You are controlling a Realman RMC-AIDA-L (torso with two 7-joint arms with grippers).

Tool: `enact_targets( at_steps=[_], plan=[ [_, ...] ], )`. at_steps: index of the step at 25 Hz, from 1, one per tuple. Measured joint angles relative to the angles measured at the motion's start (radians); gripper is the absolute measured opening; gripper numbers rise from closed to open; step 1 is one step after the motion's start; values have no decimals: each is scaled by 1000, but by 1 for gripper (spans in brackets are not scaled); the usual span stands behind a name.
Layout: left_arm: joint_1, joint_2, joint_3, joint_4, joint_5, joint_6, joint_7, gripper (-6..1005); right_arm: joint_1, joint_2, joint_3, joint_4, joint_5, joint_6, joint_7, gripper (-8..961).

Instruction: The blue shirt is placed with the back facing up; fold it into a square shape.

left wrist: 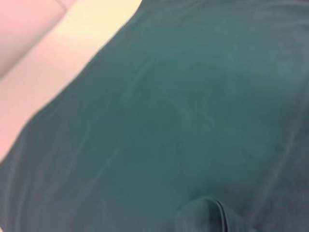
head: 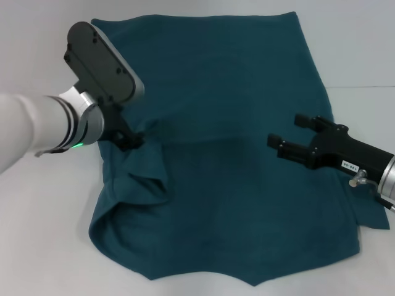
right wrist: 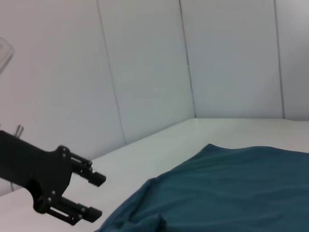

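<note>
Left claw pinching the shirt's side fold, right claw waiting open

You have the blue shirt [head: 228, 142] spread across the white table [head: 37, 234], plain side up, its left portion already bunched inward. Your left gripper [head: 131, 139] is clamped on a ridge of that fabric, likely to drag the side over toward the middle. Your right gripper [head: 290, 137] hovers above the shirt's right side, jaws spread and empty. A small white label on its body is too small to read; no print shows on the shirt.

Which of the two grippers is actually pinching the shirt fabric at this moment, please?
The left gripper: it is shut on a bunched fold at the left side of the blue shirt, while the right gripper hovers open above its right side.
</note>
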Motion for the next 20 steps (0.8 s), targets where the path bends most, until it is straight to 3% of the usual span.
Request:
enact_targets(
  at_steps=[4, 11, 20],
  plan=[
    [-68, -1, -32, -80, -4, 31, -94, 698, 2, 0, -1, 1, 1, 17, 0, 941],
    [-146, 1, -108, -121, -27, 151, -137, 691, 11, 0, -8, 7, 1, 38, -7, 942],
    [-218, 6, -216, -289, -27, 147, -128, 680, 16, 1, -9, 18, -4, 50, -10, 941]
  ],
)
